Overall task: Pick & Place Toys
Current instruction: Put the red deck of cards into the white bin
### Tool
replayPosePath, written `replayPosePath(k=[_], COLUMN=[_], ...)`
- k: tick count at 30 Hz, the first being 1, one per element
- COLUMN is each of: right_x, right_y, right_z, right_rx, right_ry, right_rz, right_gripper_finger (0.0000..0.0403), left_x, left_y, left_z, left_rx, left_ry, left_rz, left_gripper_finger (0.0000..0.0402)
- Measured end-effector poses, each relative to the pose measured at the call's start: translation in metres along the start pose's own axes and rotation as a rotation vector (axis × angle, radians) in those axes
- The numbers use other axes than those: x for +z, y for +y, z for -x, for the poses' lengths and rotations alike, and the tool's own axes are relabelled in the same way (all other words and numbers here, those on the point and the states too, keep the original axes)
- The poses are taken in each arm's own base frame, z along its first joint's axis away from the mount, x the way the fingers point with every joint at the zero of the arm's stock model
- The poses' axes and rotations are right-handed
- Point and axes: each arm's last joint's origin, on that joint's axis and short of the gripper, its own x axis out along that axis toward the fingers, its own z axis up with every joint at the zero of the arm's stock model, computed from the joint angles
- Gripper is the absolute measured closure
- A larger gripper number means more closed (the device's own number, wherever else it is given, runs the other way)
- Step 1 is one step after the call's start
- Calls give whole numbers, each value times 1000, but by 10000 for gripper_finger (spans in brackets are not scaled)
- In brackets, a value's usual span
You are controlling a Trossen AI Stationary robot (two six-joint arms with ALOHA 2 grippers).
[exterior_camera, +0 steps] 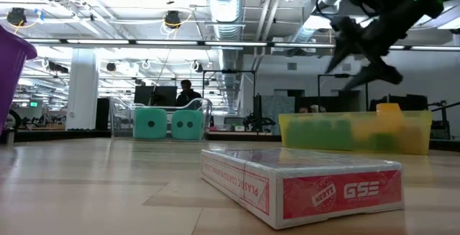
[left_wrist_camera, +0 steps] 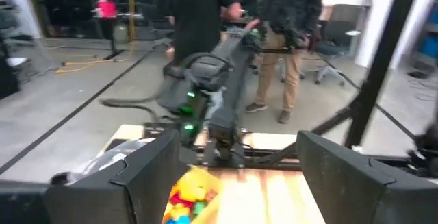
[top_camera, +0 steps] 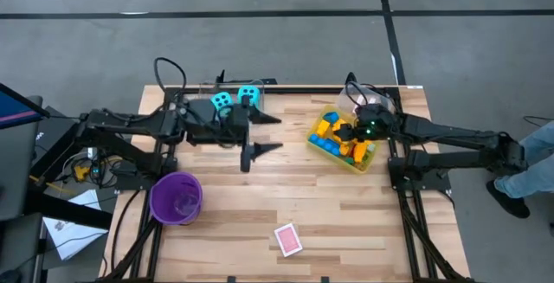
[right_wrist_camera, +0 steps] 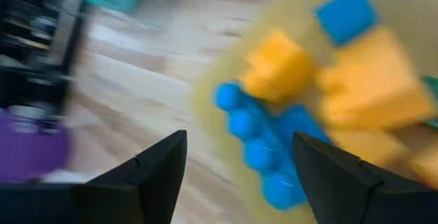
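From above, my right gripper [top_camera: 346,132] hangs over the yellow plastic bin [top_camera: 369,164] of coloured plastic bricks [top_camera: 331,131]; my wrist view shows its fingers spread with nothing between them, blue and orange bricks just beyond. My left gripper [top_camera: 270,133] is wide apart, empty, the two cyan dice [top_camera: 235,99] beside its wrist. Bare wood lies between us.

On the wooden counter [top_camera: 346,222], the yellow plastic bin [top_camera: 367,161] of small plastic building bricks [top_camera: 333,133] sits at 2 o'clock and the two cyan dice [top_camera: 235,99] at 11 o'clock. The purple plastic cup [top_camera: 176,198] stands at 8 o'clock, the pink card box [top_camera: 288,239] at 6 o'clock. The right tool [top_camera: 348,131] hangs over the bin, the left tool [top_camera: 265,133] near centre.
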Motion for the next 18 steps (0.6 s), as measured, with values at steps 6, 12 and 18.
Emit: replayPosePath(k=[6,12,18], right_x=[1,-15,-49], right_y=[25,50,67], right_z=[3,11,20], right_rx=[221,416,496], right_ry=[-73,-30,67], right_rz=[-48,-64,-64], right_gripper_finger=[148,148,148], left_x=[-2,10,25], left_y=[-12,-7,0], left_z=[2,20,45], left_rx=[-40,38,87], left_ry=[11,-26,-90], left_rz=[-92,-165,-136], left_gripper_finger=[115,115,115])
